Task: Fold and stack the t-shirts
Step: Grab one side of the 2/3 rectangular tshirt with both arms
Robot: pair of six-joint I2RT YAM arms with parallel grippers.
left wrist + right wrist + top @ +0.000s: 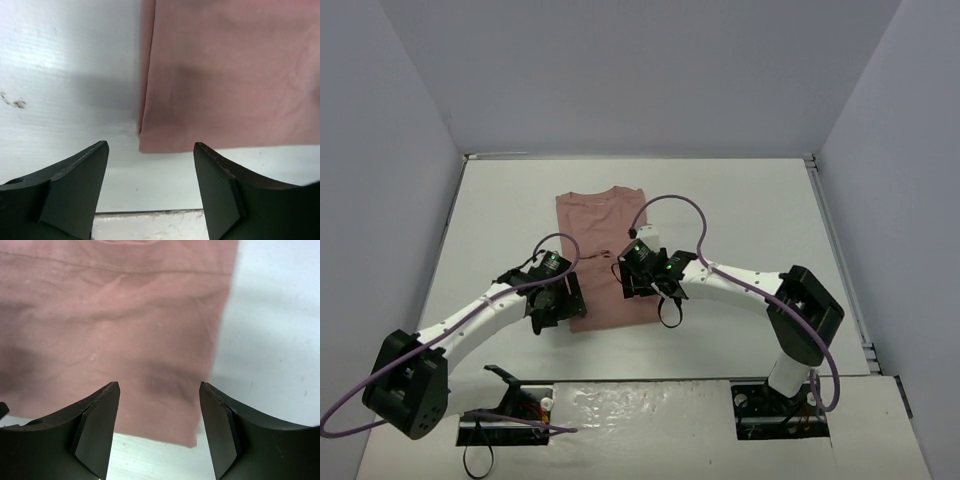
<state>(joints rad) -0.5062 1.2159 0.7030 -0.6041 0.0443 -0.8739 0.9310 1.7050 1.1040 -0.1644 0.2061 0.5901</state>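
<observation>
Centrally, folded pink t-shirt (603, 225), flat on white table (750, 220)

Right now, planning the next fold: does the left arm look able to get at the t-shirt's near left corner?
Probably yes: the left gripper hangs open just over that corner of the t-shirt, with nothing in between.

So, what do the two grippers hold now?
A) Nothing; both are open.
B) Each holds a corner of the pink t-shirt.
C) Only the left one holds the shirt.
A: in the wrist views the left gripper and the right gripper stand open with nothing between the jaws, and the pink t-shirt lies flat on the table.
</observation>
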